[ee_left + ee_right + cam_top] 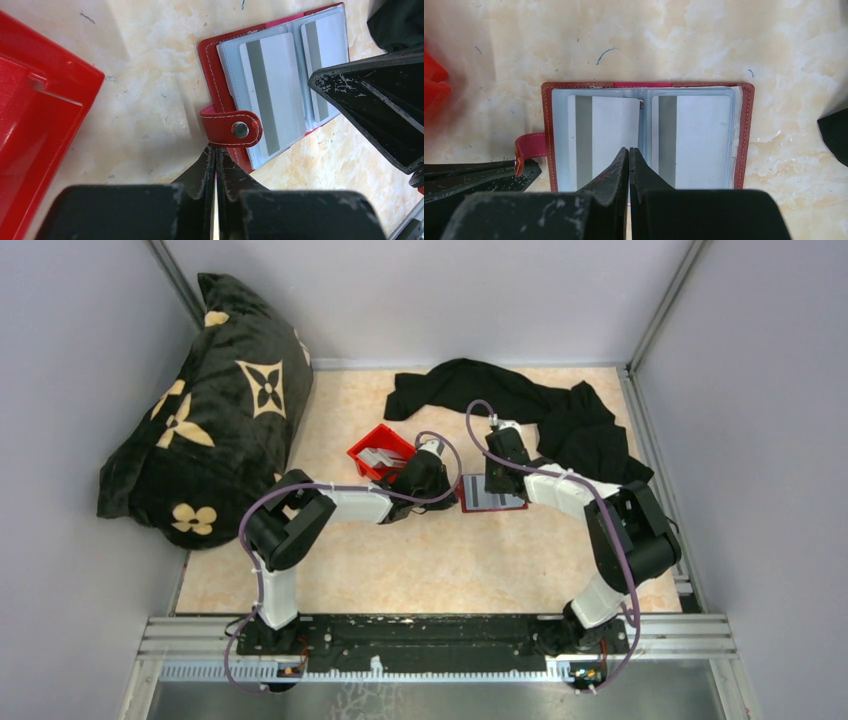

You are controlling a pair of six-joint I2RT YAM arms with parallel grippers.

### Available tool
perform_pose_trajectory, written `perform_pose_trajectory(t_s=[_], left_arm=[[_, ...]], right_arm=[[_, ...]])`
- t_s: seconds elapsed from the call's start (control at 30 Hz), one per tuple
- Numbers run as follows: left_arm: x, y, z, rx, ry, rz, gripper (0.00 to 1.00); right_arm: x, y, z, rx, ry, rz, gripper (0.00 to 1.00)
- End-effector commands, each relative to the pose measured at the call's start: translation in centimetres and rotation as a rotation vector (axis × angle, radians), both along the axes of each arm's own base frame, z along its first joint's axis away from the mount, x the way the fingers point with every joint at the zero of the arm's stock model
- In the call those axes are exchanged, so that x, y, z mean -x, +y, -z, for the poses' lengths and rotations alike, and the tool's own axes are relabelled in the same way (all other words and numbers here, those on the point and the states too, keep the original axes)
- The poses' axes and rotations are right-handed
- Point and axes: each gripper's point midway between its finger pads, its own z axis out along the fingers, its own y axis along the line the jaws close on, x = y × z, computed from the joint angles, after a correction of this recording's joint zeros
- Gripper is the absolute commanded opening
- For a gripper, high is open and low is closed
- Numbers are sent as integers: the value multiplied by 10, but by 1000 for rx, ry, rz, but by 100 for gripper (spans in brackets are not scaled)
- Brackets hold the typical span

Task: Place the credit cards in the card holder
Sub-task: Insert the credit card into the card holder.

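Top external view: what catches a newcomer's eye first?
The open dark red card holder at mid-table, with two pale cards at its grey pockets. The shut right tool is over one card, the shut left tool by its snap strap. A big black flowered pillow fills the far-left corner.

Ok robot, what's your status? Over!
Left gripper shut on card holder's strap. Right gripper shut, tips at left card. Holder open, second card alongside. Red bin, black cloth off to sides.

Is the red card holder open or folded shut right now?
Open: the card holder lies spread flat, both grey inner pages facing up, a card on each, snap strap unfastened.
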Motion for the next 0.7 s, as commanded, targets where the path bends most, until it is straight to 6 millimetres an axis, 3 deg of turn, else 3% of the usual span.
perform_pose_trajectory(t_s=[0.0,0.67], left_arm=[[17,22,37,-120,74,-7,6],[15,22,40,-124,79,-9,6]], right_arm=[[-9,-6,-3,3,-33,43,0],[-8,-13,32,26,43,61,0]])
